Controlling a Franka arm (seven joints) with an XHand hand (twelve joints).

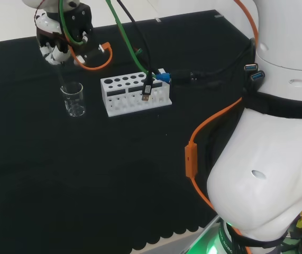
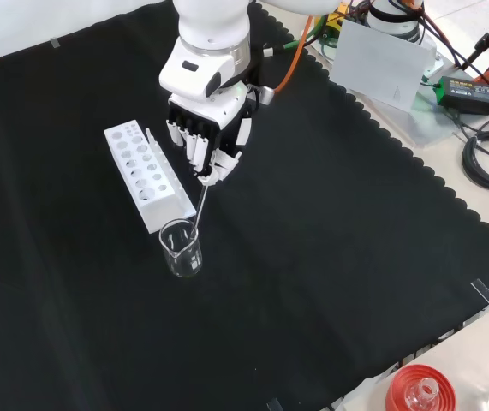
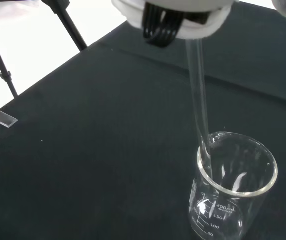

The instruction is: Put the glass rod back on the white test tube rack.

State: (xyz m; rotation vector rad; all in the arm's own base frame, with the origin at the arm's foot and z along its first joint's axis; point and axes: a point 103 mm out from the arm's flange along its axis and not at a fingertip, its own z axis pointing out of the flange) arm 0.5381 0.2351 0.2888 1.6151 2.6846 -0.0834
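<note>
Cloth (image 2: 330, 257), black and scallop-edged, covers the bench.

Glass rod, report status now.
Hand pinching glass rod at its top. Rod's lower end inside beaker, leaning on rim. White test tube rack beside beaker in front view. Nothing between them.

Your head view looks over the arm; your front view looks down, facing it. Both share the rack (image 1: 134, 93) (image 2: 144, 176). Your wrist view sits close above the beaker (image 3: 233, 187).
</note>
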